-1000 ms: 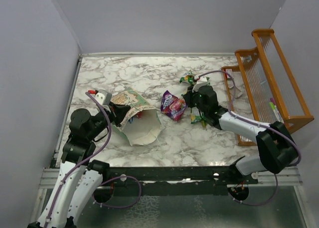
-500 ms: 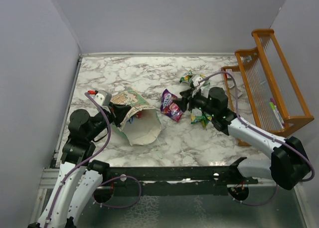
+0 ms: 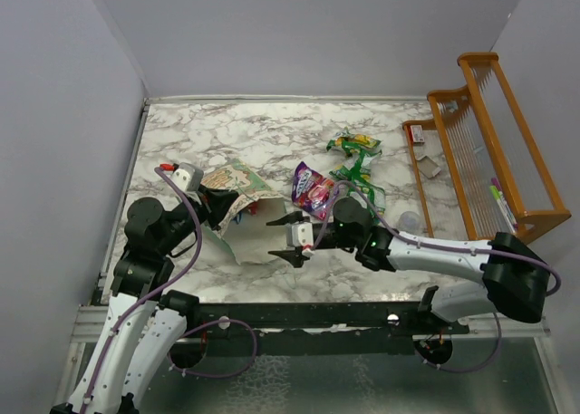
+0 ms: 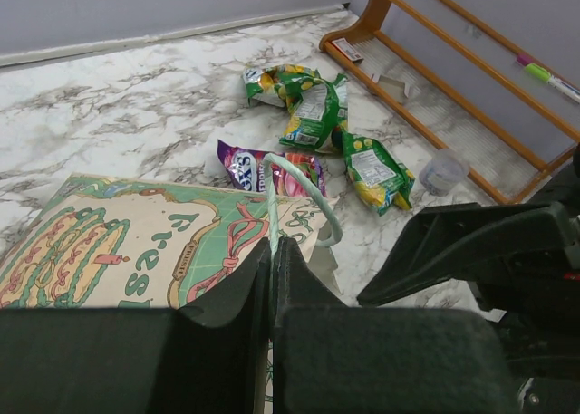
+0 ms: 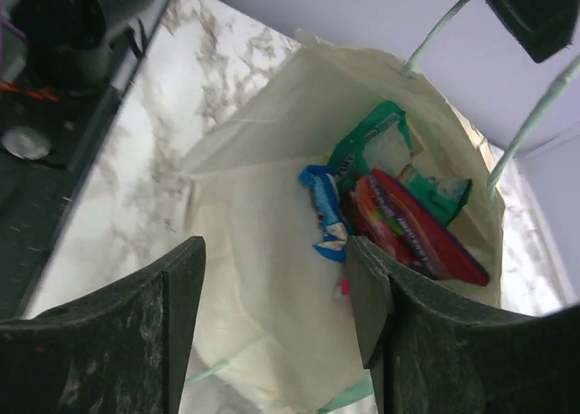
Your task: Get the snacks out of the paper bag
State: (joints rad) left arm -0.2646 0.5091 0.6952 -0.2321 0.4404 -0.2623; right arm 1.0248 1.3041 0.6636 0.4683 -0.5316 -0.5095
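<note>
The paper bag [image 3: 237, 184] lies on its side, its mouth facing my right arm. My left gripper [image 3: 211, 206] is shut on the bag's pale-green handle [image 4: 306, 189], holding the mouth up. My right gripper [image 3: 286, 239] stands open just in front of the mouth with nothing between its fingers. In the right wrist view, a blue packet [image 5: 324, 210], a red-pink packet [image 5: 412, 228] and a green packet [image 5: 381, 147] lie deep in the cream-white inside [image 5: 254, 251]. Out on the table lie a purple packet [image 3: 313, 189] and three green packets [image 3: 355, 144] [image 3: 356, 173] [image 3: 372, 197].
An orange wooden rack [image 3: 480, 142] stands along the right edge. A small translucent cup [image 3: 410, 221] sits between it and my right arm. Grey walls close in the marble table [image 3: 272, 133] at the left, back and right.
My right gripper has opened, let go of a green packet beside the others, and swung left to the bag's mouth. The left gripper and the bag have not moved.
</note>
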